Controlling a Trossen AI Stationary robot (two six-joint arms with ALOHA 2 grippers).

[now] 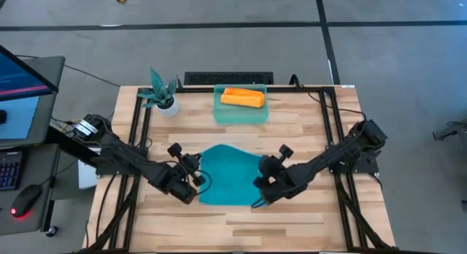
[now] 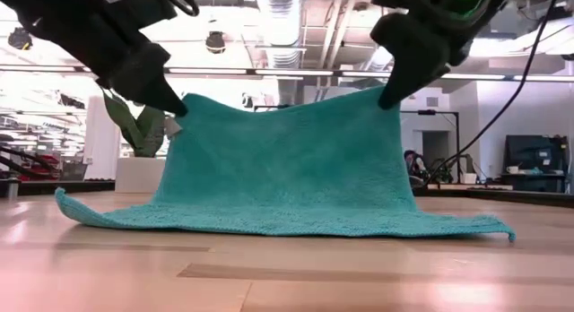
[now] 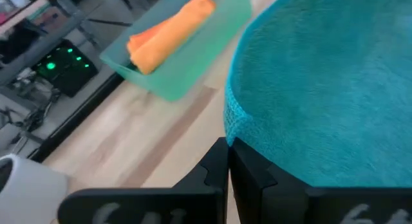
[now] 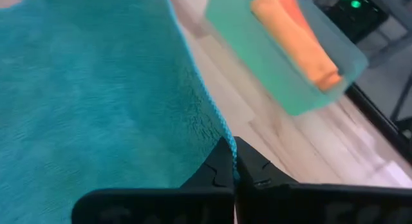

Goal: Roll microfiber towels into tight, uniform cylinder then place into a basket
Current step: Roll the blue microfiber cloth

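Two grippers pinch the teal towel (image 2: 287, 169) by its corners, left gripper (image 2: 175, 104) and right gripper (image 2: 387, 99), lifting that edge off the bench (image 2: 287, 276). Its near edge rests on the bench. Beyond, the rolled orange towel (image 1: 242, 98) lies in the basket (image 1: 241, 113).

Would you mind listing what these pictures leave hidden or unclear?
- Low view: the basket and the orange towel are hidden behind the lifted teal towel.
- High view: the right gripper and left gripper fingertips are too small to see their pinch.
- Left wrist view: the plant pot is cut off by the edge.
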